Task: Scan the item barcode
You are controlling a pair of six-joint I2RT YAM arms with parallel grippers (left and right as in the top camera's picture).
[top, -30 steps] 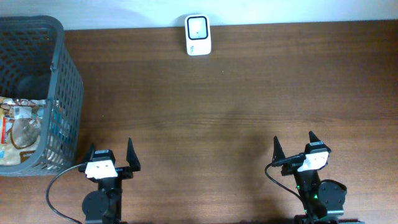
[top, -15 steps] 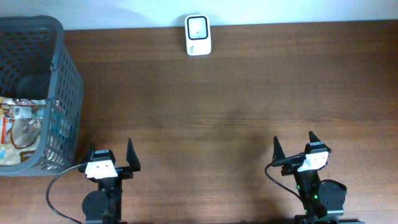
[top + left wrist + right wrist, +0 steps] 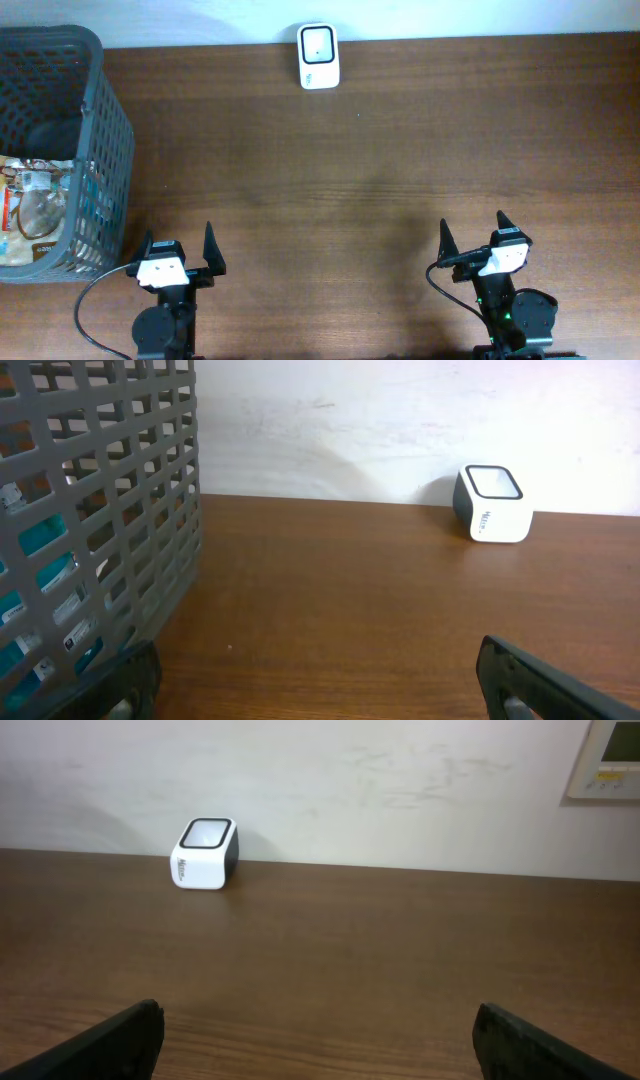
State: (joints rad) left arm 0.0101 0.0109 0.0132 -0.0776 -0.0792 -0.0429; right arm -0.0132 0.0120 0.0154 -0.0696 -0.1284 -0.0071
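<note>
- left fingers point(image 3: 211, 252) spread wide, grasping nothing; they sit near the grey basket point(image 3: 112, 110)
- right fingers point(image 3: 445, 242) likewise released and empty
- packaged items point(image 3: 35, 210) lie inside the basket; white scanner point(image 3: 318, 56) stands at the desk's point(image 3: 350, 150) far edge, well apart from both arms

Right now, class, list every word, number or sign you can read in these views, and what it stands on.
No text reads clearly.
Scanner: dark print on its white side, too small to read.
Packets in the basket: labels blurred.
Wall panel: markings too small.
</note>
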